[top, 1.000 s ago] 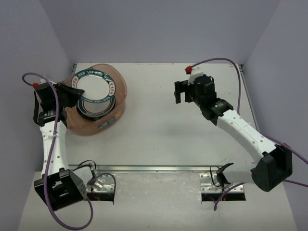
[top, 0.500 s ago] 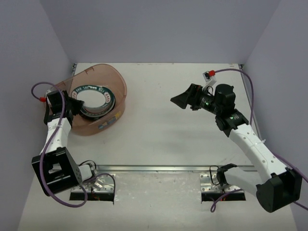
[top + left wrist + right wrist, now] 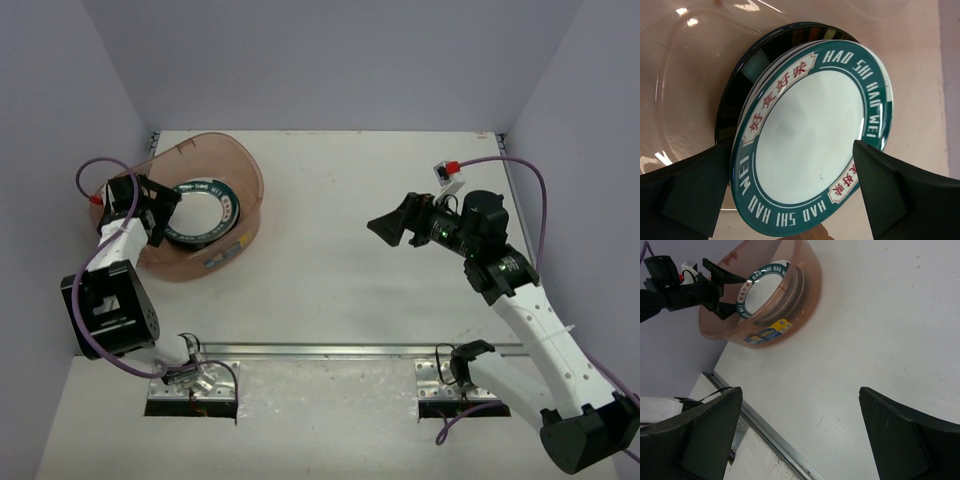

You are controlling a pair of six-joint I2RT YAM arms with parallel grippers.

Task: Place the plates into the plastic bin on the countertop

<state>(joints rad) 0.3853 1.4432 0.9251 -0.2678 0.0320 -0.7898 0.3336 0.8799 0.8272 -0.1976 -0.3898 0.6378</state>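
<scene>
The plastic bin (image 3: 228, 170) sits at the far left of the countertop (image 3: 340, 270) with a stack of plates (image 3: 205, 212) inside. On top lies a white plate with a teal lettered rim (image 3: 810, 135), tilted against a dark-rimmed plate (image 3: 737, 90). My left gripper (image 3: 157, 213) hangs over the bin's left side; its jaws stand open, wide on either side of the top plate (image 3: 792, 165). My right gripper (image 3: 393, 228) is open over the bare countertop at mid-right, with nothing between its fingers (image 3: 705, 435). The bin (image 3: 800, 305) and the teal-rimmed plate (image 3: 762, 287) also show in the right wrist view.
A metal rail (image 3: 320, 350) runs along the countertop's front edge, with both arm bases on its near side. Purple walls close in the left, back and right sides. A yellow-blue label (image 3: 222, 257) marks the bin's near wall.
My left gripper lowered the teal-rimmed plate onto the stack in the bin and opened, letting it go. My right arm drew back to the right and nearer.
</scene>
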